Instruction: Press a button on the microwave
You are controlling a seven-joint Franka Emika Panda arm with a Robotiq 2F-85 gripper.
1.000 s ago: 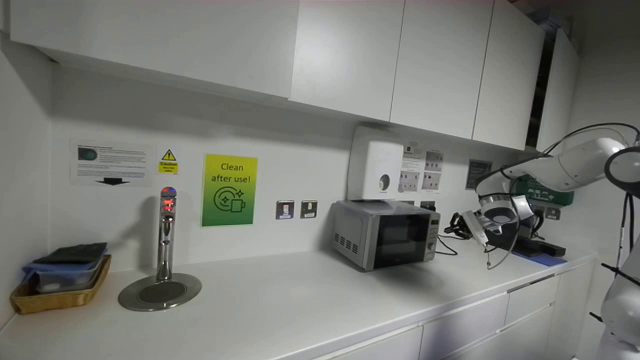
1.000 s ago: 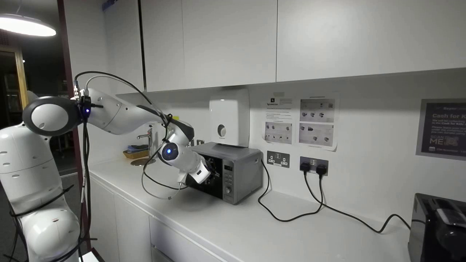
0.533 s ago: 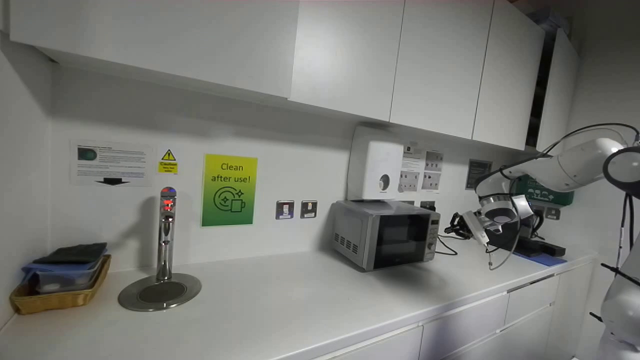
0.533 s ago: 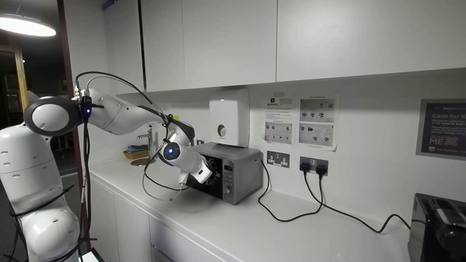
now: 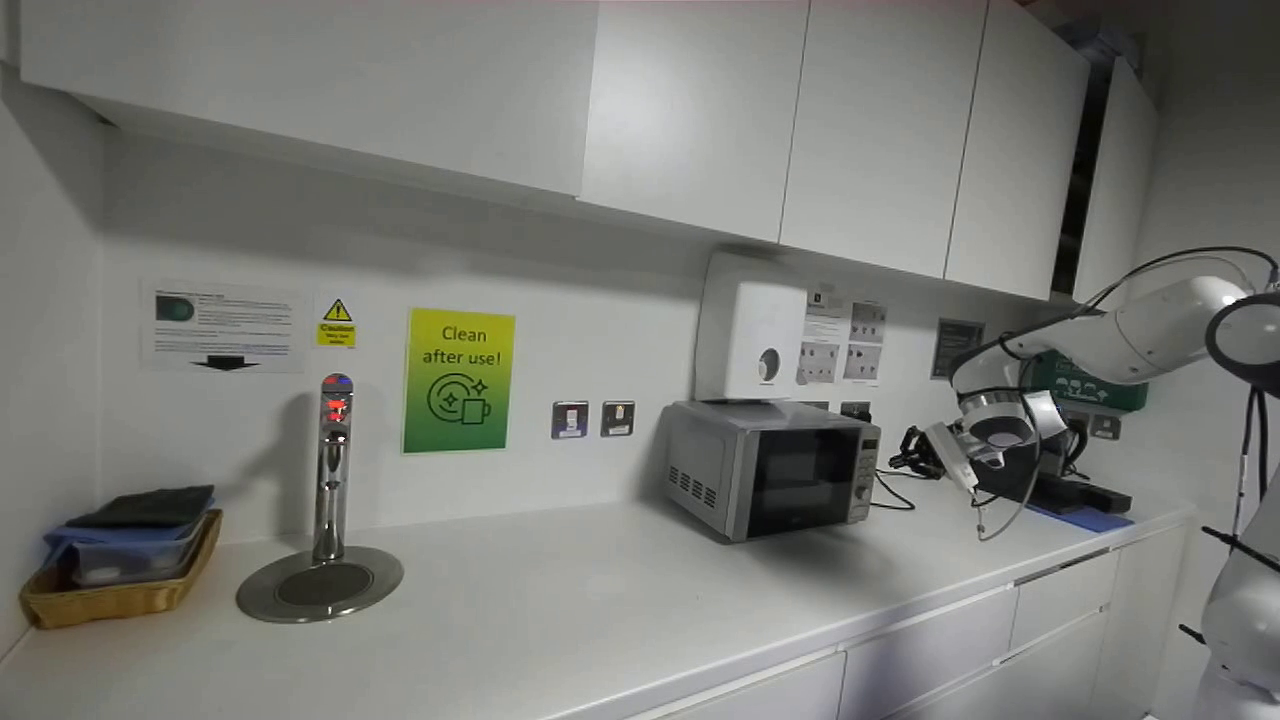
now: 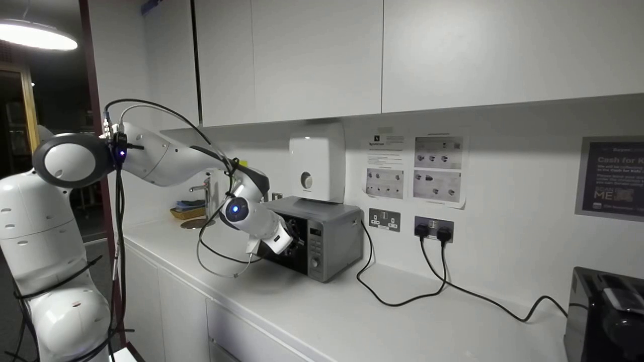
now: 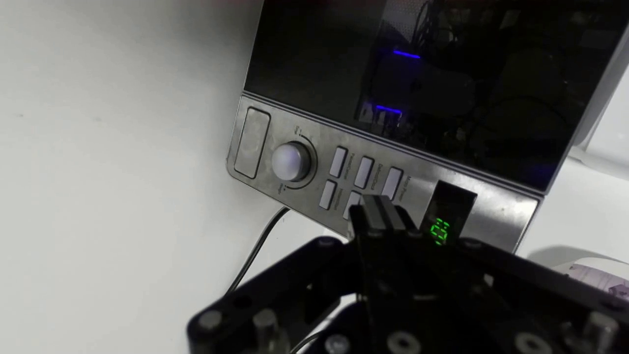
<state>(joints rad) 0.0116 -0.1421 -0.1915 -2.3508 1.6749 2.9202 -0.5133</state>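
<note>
The microwave (image 5: 706, 450) is a silver-grey box with a dark door on the counter; it also shows in an exterior view (image 6: 336, 229). Its control strip (image 7: 314, 132) shows in the wrist view with a round knob (image 7: 291, 162), several pale buttons (image 7: 364, 172) and a green-lit display (image 7: 448, 206). My gripper (image 7: 377, 199) is shut and empty, tips together. In the wrist view the tips overlap the strip between the buttons and the display, partly covering a lower button (image 7: 352, 205). In an exterior view my gripper (image 5: 893, 460) shows a small gap to the strip. The microwave door is closed.
A white wall dispenser (image 6: 317, 163) hangs above the microwave, under the wall cupboards (image 6: 317, 60). Black cables (image 6: 402, 301) run over the counter. A dark appliance (image 6: 604, 311) stands along the counter. A metal tap (image 5: 332, 470) and a basket (image 5: 120, 595) are farther off.
The arm shifted very slightly toward the control strip between one second and half a second ago. Since then nothing has visibly moved.
</note>
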